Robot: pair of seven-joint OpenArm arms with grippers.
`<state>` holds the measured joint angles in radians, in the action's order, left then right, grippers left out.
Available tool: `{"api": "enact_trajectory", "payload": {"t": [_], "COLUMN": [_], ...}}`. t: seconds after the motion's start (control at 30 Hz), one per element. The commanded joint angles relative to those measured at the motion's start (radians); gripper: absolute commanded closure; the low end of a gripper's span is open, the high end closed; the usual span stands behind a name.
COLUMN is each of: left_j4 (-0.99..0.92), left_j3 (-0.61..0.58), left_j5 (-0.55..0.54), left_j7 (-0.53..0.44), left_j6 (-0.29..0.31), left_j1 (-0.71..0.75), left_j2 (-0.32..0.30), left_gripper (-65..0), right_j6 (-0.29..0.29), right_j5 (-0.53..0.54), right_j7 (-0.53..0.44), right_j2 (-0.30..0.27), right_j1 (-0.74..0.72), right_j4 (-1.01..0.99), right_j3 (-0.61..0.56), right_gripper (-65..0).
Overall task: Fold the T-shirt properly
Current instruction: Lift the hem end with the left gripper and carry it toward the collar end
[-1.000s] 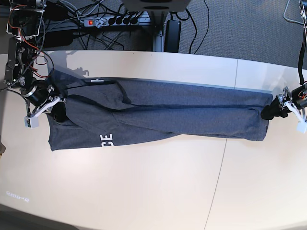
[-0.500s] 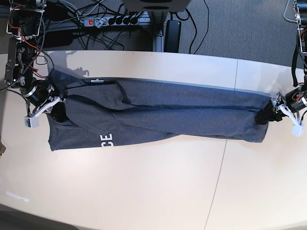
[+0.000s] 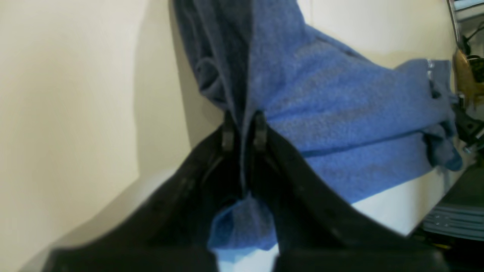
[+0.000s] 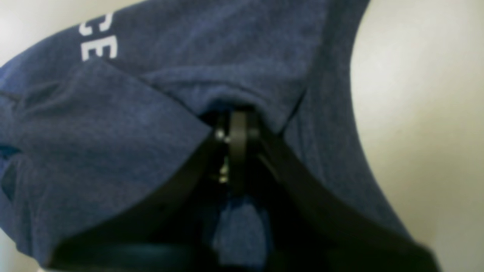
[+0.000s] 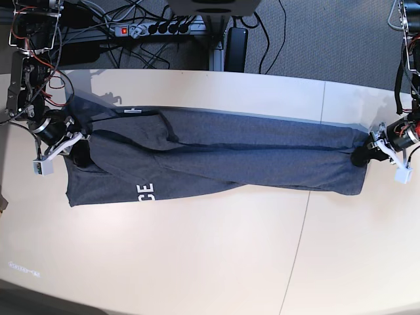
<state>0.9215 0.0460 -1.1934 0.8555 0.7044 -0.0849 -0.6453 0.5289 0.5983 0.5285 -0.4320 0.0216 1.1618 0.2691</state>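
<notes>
Black jaws of the left tool (image 3: 244, 130) were drawn together on a bunched fold of the T-shirt (image 5: 223, 156), cloth squeezed between the tips and a tuft poking out behind them, so that end of the garment was pinched at its short edge. At the opposite end the right tool (image 4: 237, 130) was likewise clamped on the fabric, its tips buried under a fold near the white printed letters (image 5: 146, 192). Gripped at both ends, the shirt lay stretched as a long, narrow band across the pale tabletop (image 5: 197, 262), already doubled lengthwise, with one layer lapped over the other. That two-ended hold probably served to keep the band taut and flat, ready for one end to be carried over to the other.
</notes>
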Motion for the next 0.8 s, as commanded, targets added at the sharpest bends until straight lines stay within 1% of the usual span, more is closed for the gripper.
{"api": "enact_trajectory", "payload": {"t": [0.0,0.03,0.13,0.27,0.4,0.57,0.77], "left_j4": [0.008,0.008,0.008,0.008,0.008,0.008,0.008], "left_j3": [0.005,0.005,0.005,0.008,0.009,0.009,0.009], "left_j5": [0.023,0.042,0.052,0.051,0.063,0.063,0.062], "left_j7": [-0.019,-0.021,-0.022,-0.022,-0.021,-0.021,-0.021], "left_j6": [-0.006,-0.006,-0.006,-0.006,-0.006,-0.006,-0.006], "left_j1": [-0.018,-0.018,-0.018,-0.018,-0.018,-0.018,-0.018], "left_j2": [-0.022,-0.022,-0.023,-0.023,-0.032,-0.071,-0.122], "left_gripper": [0.0,0.0,0.0,0.0,0.0,0.0,0.0], "right_j6": [0.051,0.051,0.051,0.052,0.052,0.052,0.052], "right_j5": [-0.056,-0.056,-0.048,0.021,0.027,0.031,0.031], "right_j7": [0.073,0.073,0.063,0.048,0.048,0.048,0.048], "right_j2": [-0.013,-0.013,-0.013,-0.013,-0.014,-0.014,-0.014], "right_j1": [0.004,0.004,0.003,0.001,0.001,0.002,0.001], "right_j4": [-0.01,-0.01,-0.01,0.005,0.049,0.129,0.217], "right_j3": [0.002,0.002,0.002,0.002,0.002,0.007,0.055], "right_gripper": [0.0,0.0,0.0,0.0,0.0,0.0,0.0]}}
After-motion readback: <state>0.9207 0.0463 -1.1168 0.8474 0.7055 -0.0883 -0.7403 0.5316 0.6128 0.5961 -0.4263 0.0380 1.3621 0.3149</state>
